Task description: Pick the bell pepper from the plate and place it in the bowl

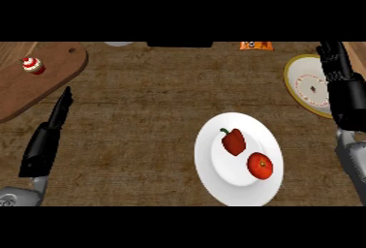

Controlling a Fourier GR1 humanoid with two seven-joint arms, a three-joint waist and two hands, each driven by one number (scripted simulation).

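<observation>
The brown, scuffed wooden surface [136, 121] fills the view. On it, right of centre, lies a round white plate [214, 179], and the task's thing sits on that plate: a dark red bell pepper [234, 141] with a small green stem at its upper left, its long axis running roughly from upper left to lower right. Just beside it, toward the lower right, rests a round red tomato [260, 165]; the two look very close, possibly touching.

A cream bowl with a yellow rim [309, 87] lies at the right edge, partly hidden behind the robot's right hand [336, 68], whose black fingers point up along that edge, straight and relaxed, holding nothing. The left hand [52, 131] shows at the left side, well apart from the plate, fingers also straight and empty.

The pepper lies down and to the left of the right hand, clearly nearer to it than to the left hand, so the right arm seems the natural one to reach.

A wooden cutting board [50, 82] at upper left carries a small red-and-white cupcake [31, 65].
</observation>
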